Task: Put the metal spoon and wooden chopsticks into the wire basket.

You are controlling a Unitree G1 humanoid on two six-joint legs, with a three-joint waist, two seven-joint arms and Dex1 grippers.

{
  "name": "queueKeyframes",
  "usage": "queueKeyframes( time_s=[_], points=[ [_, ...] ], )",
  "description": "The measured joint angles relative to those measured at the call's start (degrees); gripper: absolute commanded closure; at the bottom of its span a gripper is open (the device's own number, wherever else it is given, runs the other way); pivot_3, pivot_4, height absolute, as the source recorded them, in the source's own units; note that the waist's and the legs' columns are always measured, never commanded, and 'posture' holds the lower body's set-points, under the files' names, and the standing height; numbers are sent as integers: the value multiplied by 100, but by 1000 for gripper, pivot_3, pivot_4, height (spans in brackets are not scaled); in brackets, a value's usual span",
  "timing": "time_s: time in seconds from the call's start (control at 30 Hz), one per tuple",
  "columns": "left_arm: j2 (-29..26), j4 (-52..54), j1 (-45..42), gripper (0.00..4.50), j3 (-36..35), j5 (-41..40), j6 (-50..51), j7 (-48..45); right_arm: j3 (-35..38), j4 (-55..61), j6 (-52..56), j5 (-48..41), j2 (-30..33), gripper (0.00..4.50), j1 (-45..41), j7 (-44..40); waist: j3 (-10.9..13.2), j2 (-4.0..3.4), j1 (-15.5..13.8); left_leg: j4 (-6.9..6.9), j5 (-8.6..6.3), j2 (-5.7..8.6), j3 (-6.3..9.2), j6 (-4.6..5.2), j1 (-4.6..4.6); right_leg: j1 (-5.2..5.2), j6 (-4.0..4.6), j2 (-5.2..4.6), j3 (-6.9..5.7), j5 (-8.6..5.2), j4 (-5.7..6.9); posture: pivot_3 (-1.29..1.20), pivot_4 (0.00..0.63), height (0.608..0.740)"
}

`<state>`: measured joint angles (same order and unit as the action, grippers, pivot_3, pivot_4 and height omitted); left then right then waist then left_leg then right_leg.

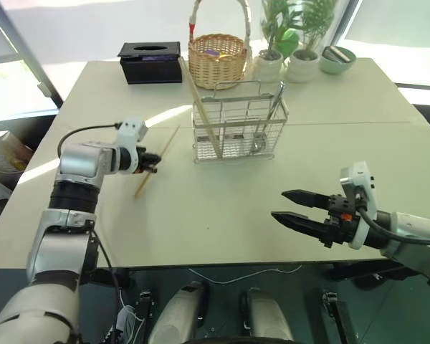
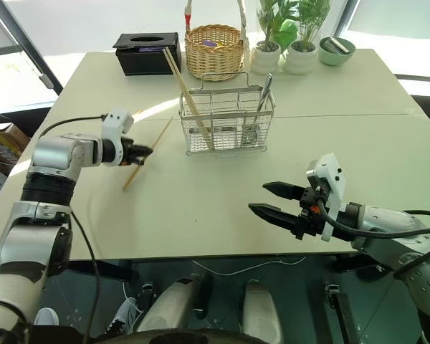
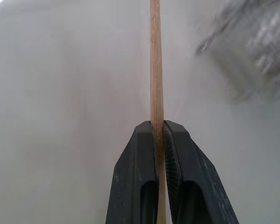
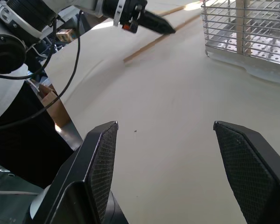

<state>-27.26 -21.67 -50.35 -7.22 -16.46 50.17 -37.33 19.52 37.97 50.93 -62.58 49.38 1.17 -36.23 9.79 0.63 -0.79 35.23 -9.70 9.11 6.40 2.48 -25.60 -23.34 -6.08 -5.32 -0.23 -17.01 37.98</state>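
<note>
left gripper (image 1: 156, 161): clamped tight on a single wooden chopstick (image 1: 155, 163); in the left wrist view the stick runs straight up out between the two pinched black fingers (image 3: 139, 172)
that chopstick: slanted over the table (image 1: 222, 215) to the left of the wire basket (image 1: 236, 129), can't tell if its lower end still touches the tabletop
right gripper (image 1: 295, 208): wide open, nothing in it, hanging over the near right part of the table, well apart from the basket
other chopstick (image 1: 201, 107): already standing in the left end of the basket, leaning back and to the left, way taller than the rim
metal spoon (image 1: 269, 118): in the right end of the basket, bowl down, handle poking up past the rim
wire basket: sits upright around the middle of the table
back edge stuff: black tissue box (image 1: 150, 61), round wicker basket (image 1: 217, 59) with a tall handle, two small potted plants (image 1: 287, 36), a green bowl (image 1: 337, 59)
</note>
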Motion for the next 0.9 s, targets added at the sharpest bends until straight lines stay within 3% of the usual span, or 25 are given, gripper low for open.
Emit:
queueKeyframes(
  time_s=[0.13, 0.23, 0.47, 0.67, 0.9],
  points=[
    [494, 384, -443, 4458, -1079, -577, -1243, 576, 2, -6, -1, 0, 5, 1116, 0, 2, 2, 3, 8, 0, 4, 0, 0, 9, 1, -1, -8, 2, 0, 4, 2, 0, 150, 725],
    [647, 431, -907, 4458, -1435, -803, -1945, 882, 2, -11, -1, -1, 7, 1116, -3, 4, 2, 4, 1, 1, 5, 0, -1, 9, 5, 3, -8, 3, -1, 4, 5, 0, 150, 725],
    [1106, -194, -1859, 4458, -1228, -771, -3185, 963, 4, -47, -2, 0, 9, 1116, -52, 53, 2, 6, -27, 31, -2, 3, -2, 5, 10, 27, -29, 3, -2, 16, 3, 0, 150, 725],
    [1697, -980, -1704, 4458, -615, -522, -3848, 730, 16, -20, -2, -59, 3, 1116, -79, 237, 3, 7, 17, 39, -1, 3, -2, 11, 7, 25, -33, 4, -1, 19, 4, 0, 150, 725],
    [1805, -1575, -1454, 4458, -363, -256, -4483, 639, 183, 73, -8, -202, 3, 1116, 63, 444, 3, 7, 0, 37, 0, 2, -1, 26, 2, 15, -32, 6, -1, 19, 8, 0, 150, 725]
  ],
)
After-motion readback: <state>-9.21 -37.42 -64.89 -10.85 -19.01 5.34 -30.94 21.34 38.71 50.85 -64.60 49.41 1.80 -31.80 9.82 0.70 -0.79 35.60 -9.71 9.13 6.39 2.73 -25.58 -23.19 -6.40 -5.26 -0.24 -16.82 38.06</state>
